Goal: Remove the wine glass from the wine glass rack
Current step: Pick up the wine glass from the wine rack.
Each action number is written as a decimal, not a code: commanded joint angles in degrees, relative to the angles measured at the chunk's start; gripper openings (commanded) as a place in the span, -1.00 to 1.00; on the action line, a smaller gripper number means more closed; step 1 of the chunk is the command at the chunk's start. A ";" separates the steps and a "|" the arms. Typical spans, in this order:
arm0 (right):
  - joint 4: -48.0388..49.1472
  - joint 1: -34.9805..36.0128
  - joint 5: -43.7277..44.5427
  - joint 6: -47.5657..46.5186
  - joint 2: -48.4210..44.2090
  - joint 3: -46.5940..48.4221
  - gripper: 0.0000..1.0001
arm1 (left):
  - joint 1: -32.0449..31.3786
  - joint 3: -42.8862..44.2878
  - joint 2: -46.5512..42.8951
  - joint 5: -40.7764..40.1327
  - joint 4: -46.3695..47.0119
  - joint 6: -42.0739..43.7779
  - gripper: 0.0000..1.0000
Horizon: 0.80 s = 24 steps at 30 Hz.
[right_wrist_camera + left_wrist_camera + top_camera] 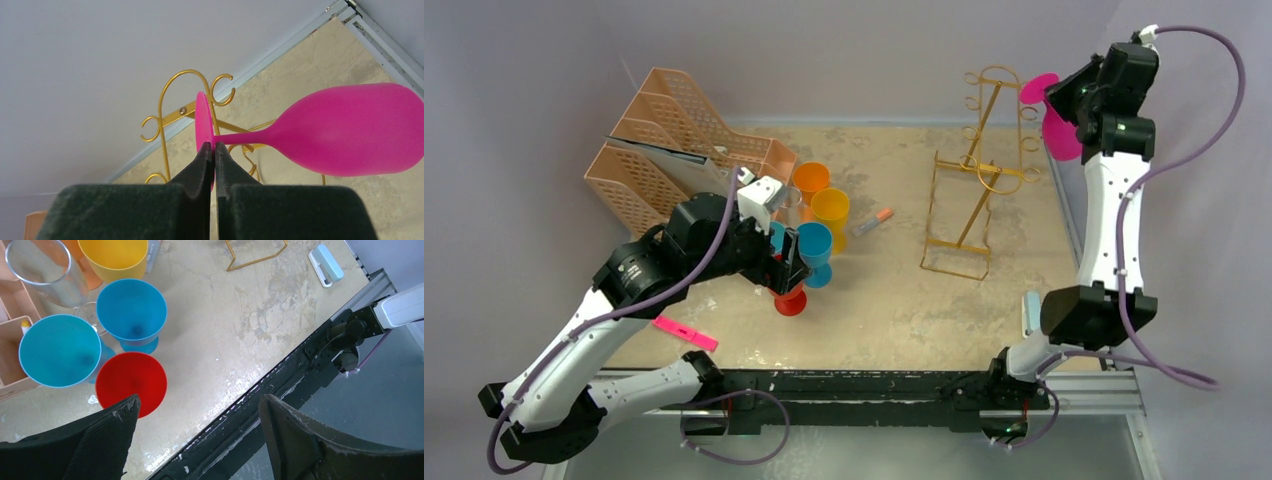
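Pressed-together pads of the right gripper (214, 150) pinch the pink wine glass (350, 130) by the rim of its foot alone; stem and bowl jut sideways to its right. Just beyond the fingertips stands the wine glass rack (167, 107). So thin a hold could let the bowl swivel or slip, or the foot snag a hook. The left gripper (199, 401) hangs wide and empty above a red cup (131, 382).

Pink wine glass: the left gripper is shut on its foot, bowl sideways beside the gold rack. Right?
No: the right gripper is shut on the foot of the pink wine glass, bowl sideways beside the gold rack, as the right wrist view shows. The left gripper is open.
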 commanded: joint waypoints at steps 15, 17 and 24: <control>2.81 -0.03 -2.17 0.64 -29.34 -22.90 -1.00 | -0.03 1.54 -0.77 1.86 0.62 -0.52 0.72; 1.36 -0.03 -2.02 0.37 -31.78 -24.68 -1.00 | -0.05 1.33 -0.71 1.85 0.80 -0.60 0.72; -3.24 0.00 -2.14 0.42 -40.18 -30.42 -1.00 | -0.05 1.35 0.05 2.96 1.38 -0.60 0.72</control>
